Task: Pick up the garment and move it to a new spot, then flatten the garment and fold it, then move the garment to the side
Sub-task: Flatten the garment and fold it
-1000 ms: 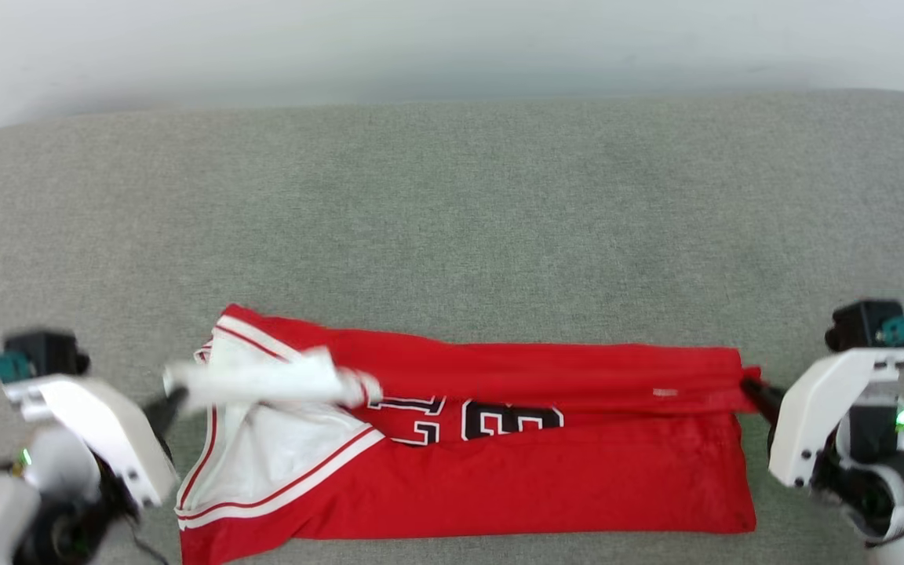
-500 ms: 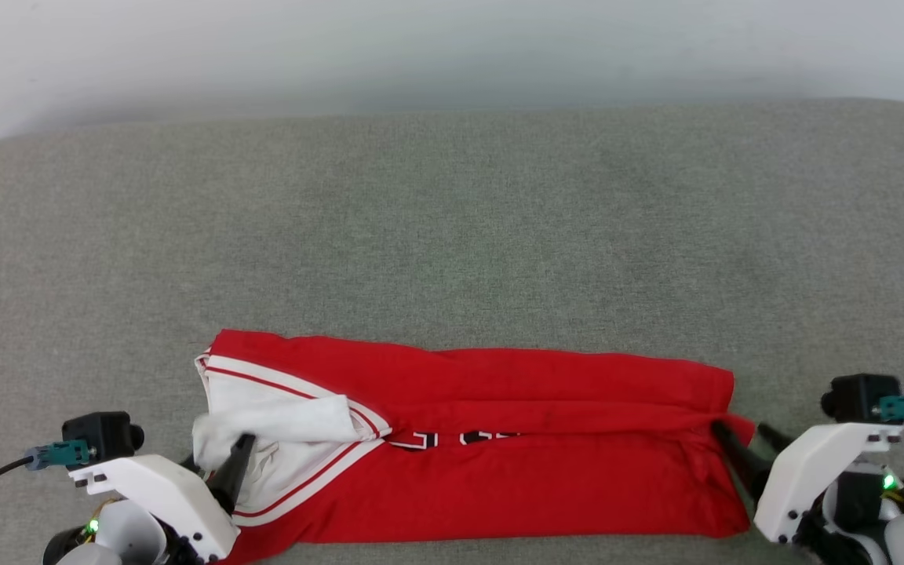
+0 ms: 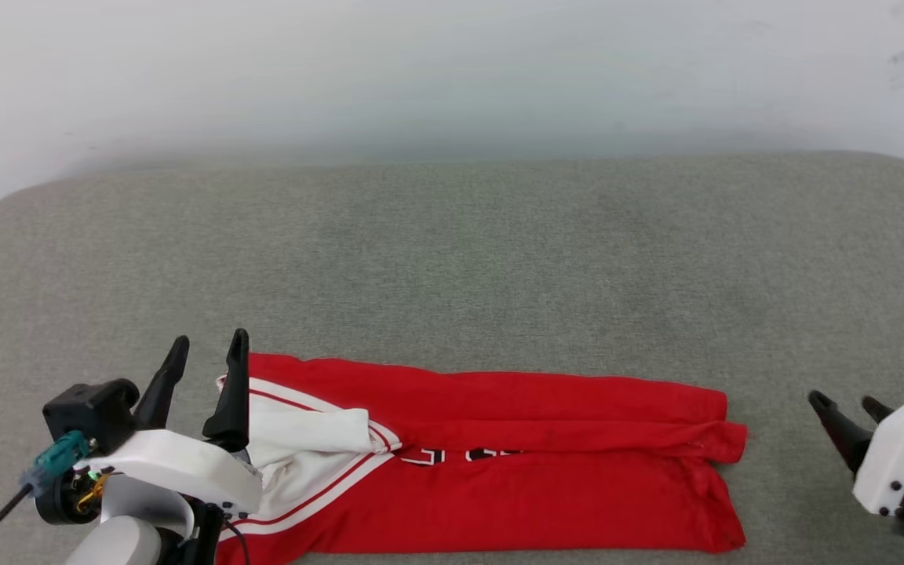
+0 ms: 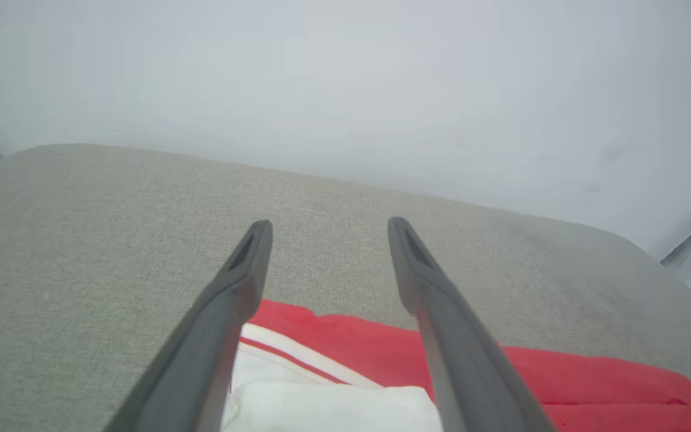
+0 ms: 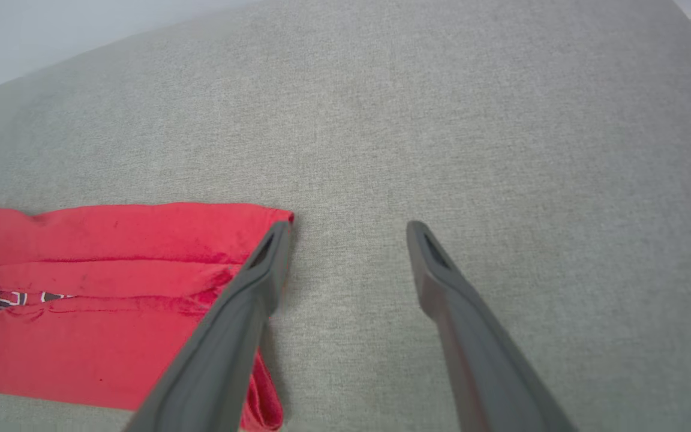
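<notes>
The garment (image 3: 499, 471), a red jersey with a white sleeve and red-striped trim at its left end, lies folded lengthwise into a long band near the front edge of the grey surface. Only a sliver of its black lettering peeks out at the fold. My left gripper (image 3: 205, 349) stands open over the garment's left end, nothing between its fingers; the left wrist view shows the garment (image 4: 561, 375) below the left gripper (image 4: 330, 231). My right gripper (image 3: 844, 404) is open, off the garment's right end. In the right wrist view the garment (image 5: 99, 300) lies left of the right gripper (image 5: 348, 231).
The grey fabric-covered surface (image 3: 452, 267) stretches wide beyond the garment, with rounded far corners. A pale wall (image 3: 452, 71) rises right behind it.
Both grippers have opened and let go of the garment's ends, then drawn back and up. The folded top layer has settled flat. The head camera has tilted, shifting the whole picture.
</notes>
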Available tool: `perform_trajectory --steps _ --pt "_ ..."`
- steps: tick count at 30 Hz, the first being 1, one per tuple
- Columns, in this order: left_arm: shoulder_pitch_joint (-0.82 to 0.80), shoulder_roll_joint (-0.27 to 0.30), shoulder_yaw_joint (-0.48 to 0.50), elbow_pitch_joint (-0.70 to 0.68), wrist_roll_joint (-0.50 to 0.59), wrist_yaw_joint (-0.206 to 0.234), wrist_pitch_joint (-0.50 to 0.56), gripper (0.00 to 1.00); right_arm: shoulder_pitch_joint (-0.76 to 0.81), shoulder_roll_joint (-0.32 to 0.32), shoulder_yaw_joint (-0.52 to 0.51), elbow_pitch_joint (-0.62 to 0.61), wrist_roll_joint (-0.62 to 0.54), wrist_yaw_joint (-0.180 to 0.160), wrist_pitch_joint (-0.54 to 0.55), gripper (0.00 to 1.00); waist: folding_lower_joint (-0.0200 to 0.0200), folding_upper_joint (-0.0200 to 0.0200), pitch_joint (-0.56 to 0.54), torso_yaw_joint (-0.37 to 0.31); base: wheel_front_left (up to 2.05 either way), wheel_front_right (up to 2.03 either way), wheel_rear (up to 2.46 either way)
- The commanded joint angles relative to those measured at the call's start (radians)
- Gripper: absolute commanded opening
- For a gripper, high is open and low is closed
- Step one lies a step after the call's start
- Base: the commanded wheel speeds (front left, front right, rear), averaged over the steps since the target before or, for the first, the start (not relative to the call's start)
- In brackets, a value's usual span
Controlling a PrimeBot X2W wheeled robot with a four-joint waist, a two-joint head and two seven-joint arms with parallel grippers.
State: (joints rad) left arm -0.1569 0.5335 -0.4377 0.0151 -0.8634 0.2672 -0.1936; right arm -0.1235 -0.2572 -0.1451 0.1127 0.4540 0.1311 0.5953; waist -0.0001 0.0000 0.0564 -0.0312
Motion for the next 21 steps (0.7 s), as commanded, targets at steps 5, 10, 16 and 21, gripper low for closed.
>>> perform_trajectory --steps 5,10,16,21 --pt "0.021 0.006 -0.002 -0.064 0.087 0.047 -0.043 1.00 0.017 0.003 -0.039 0.007 -0.019 -0.001 0.131 1.00 0.0001 0.0000 -0.006 0.045 0.00 0.00 0.00" --pt "0.032 -0.001 -0.010 -0.128 0.135 0.079 -0.056 1.00 0.022 0.046 -0.041 0.034 -0.029 -0.001 0.207 1.00 0.0001 0.0000 0.016 0.090 0.00 0.00 0.00" --pt "0.022 -0.015 -0.026 -0.166 0.161 0.082 -0.058 1.00 -0.003 0.087 -0.012 0.127 -0.012 -0.001 0.218 1.00 0.0001 0.0000 0.053 0.144 0.00 0.00 0.00" --pt "0.006 -0.027 -0.035 -0.152 0.165 0.069 -0.061 1.00 -0.010 0.107 0.037 0.227 0.018 0.000 0.239 1.00 0.0001 0.0000 0.069 0.167 0.00 0.00 0.00"
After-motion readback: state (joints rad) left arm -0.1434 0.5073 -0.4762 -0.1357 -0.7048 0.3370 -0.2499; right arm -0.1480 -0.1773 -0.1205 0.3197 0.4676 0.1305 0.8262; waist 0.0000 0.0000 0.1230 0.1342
